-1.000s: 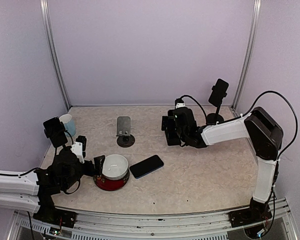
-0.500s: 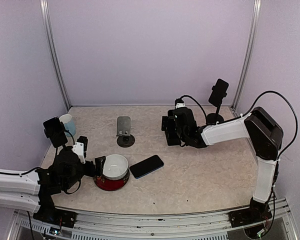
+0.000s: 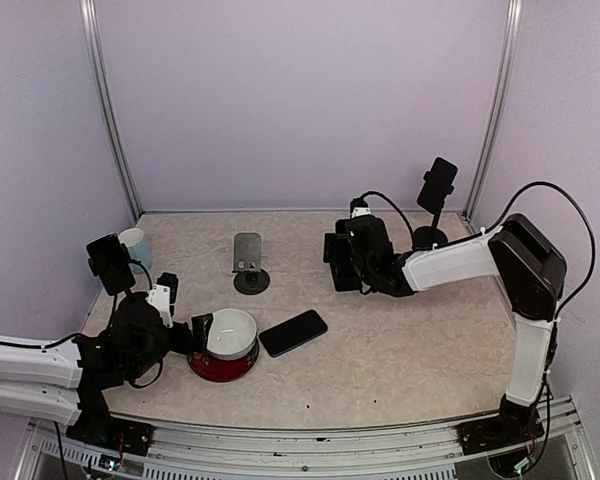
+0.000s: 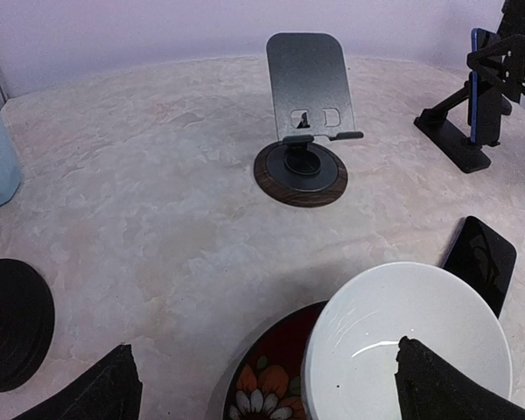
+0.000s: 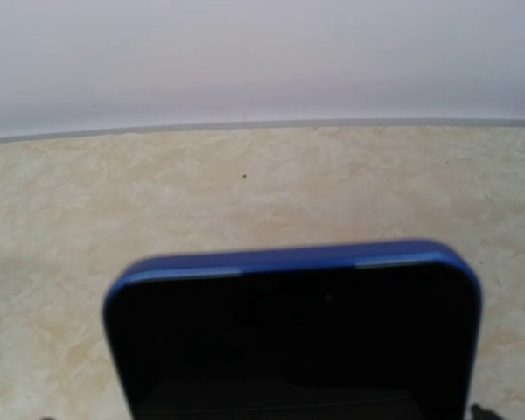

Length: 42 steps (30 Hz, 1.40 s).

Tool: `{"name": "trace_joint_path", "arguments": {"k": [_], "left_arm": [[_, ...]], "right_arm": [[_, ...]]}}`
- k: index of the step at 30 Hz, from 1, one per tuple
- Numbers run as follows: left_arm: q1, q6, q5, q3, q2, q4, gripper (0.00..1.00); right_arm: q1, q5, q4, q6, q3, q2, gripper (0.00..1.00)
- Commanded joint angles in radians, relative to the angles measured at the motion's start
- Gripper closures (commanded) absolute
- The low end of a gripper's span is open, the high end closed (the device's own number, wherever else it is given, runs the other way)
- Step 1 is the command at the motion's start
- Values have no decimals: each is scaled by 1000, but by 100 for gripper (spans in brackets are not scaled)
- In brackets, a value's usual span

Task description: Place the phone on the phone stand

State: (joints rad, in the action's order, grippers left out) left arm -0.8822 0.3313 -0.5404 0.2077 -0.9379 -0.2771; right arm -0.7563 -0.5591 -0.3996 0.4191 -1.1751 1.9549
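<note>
The grey phone stand (image 3: 247, 262) (image 4: 306, 96) stands on its round base at the back centre, with nothing on it. A black phone (image 3: 293, 332) (image 4: 481, 262) lies flat on the table to the right of the bowl. My right gripper (image 3: 338, 262), low and to the right of the stand, is open around a second, blue-edged phone (image 5: 293, 341) (image 4: 479, 87) that rests on a black stand. My left gripper (image 3: 183, 310) (image 4: 271, 389) is open beside the bowl, its right fingertip (image 4: 437, 385) over the bowl's rim, nothing held.
A white bowl (image 3: 230, 332) (image 4: 411, 341) sits in a red floral dish (image 3: 220, 365). A pale blue cup (image 3: 135, 243) stands at the left wall. Black clamp stands rise at back right (image 3: 437, 190) and at left (image 3: 110, 265).
My left gripper has stayed open beside the bowl. The right arm and both phones have not moved.
</note>
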Motion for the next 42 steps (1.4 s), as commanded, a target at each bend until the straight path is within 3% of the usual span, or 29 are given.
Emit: {"name": "trace_joint_path", "arguments": {"k": [1, 23, 36, 42], "left_arm": [[8, -9, -2, 32, 4, -11, 1], [7, -8, -9, 29, 12, -9, 1], [8, -6, -11, 24, 36, -3, 1], [7, -6, -10, 4, 86, -6, 1]], "right_arm": [[7, -3, 5, 19, 15, -4, 0], [6, 34, -5, 24, 49, -57, 0], [-24, 14, 110, 15, 10, -149, 0], [-31, 75, 106, 21, 130, -249, 0]]}}
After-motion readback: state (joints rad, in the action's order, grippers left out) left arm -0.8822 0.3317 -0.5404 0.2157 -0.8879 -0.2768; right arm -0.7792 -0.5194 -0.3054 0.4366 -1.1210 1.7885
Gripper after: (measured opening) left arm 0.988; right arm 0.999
